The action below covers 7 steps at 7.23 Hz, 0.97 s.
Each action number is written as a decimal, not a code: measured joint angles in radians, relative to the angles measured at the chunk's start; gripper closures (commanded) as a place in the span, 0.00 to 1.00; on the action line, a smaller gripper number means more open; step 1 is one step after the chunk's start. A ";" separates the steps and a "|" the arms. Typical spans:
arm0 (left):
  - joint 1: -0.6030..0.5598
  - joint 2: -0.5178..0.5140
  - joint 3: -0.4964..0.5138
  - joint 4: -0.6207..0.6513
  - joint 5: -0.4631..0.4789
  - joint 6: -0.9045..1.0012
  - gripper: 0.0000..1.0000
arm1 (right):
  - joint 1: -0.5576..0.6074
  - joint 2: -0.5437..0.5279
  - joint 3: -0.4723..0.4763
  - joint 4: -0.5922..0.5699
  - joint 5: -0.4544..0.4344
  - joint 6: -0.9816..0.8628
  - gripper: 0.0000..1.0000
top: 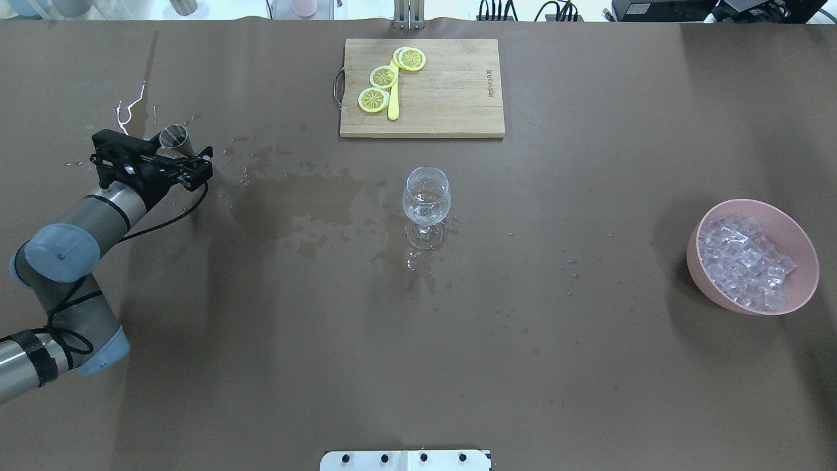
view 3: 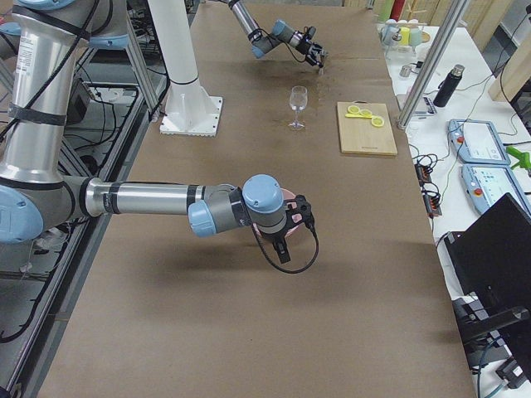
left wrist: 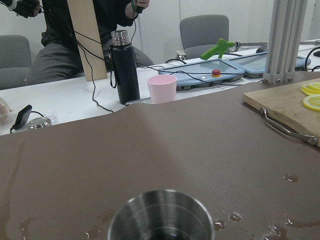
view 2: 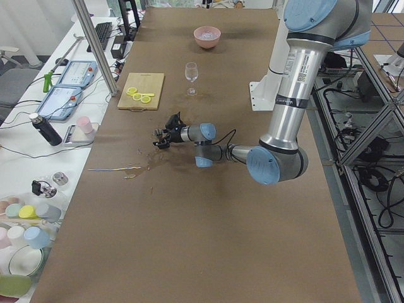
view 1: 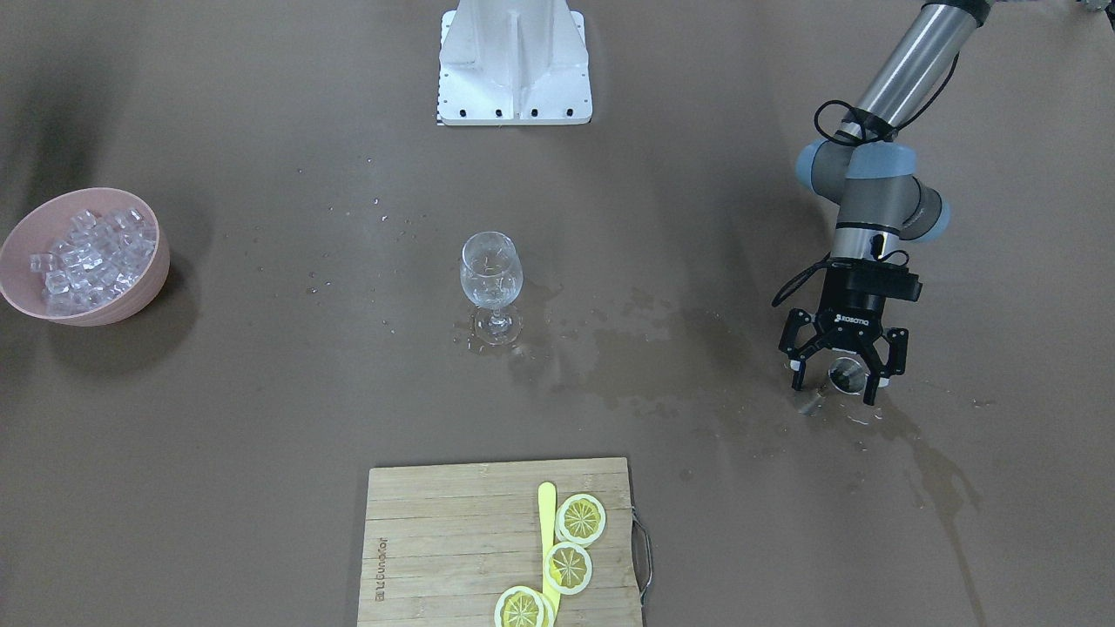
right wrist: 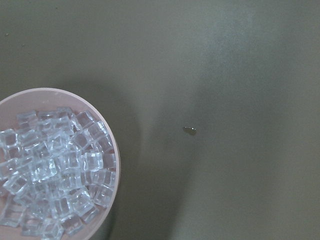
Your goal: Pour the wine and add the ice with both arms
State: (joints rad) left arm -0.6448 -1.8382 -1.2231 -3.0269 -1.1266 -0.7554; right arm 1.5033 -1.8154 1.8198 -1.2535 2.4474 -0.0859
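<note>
L gripper [view 1: 838, 376] was spread apart round steel cup [view 1: 846, 377] at desk's left end, prob. about to grasp it. Wine [top: 426, 199] seemed in that mid-desk glass. Ice [view 1: 87, 257] sat in bowl [view 1: 150, 292] at right end. R gripper [view 3: 297, 217] waited by it, prob. for ice; it was spread apart.

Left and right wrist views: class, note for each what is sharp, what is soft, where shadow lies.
Left wrist view: steel cup at the bottom edge soft, black flask behind crisp. Right wrist view: ice in the pink bowl sharp; a broad soft shadow darkens the table beside it.
</note>
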 measured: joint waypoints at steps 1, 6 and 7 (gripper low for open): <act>-0.002 -0.001 0.003 0.008 0.005 -0.002 0.05 | 0.000 0.000 0.002 0.001 0.002 0.000 0.00; -0.002 -0.014 0.008 0.015 0.004 -0.007 1.00 | 0.000 0.005 0.006 0.001 0.005 0.000 0.00; -0.002 -0.013 0.007 0.015 0.001 -0.011 1.00 | 0.000 0.005 0.006 0.000 0.005 0.000 0.00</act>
State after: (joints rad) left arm -0.6471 -1.8512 -1.2156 -3.0116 -1.1255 -0.7667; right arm 1.5033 -1.8102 1.8254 -1.2531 2.4523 -0.0859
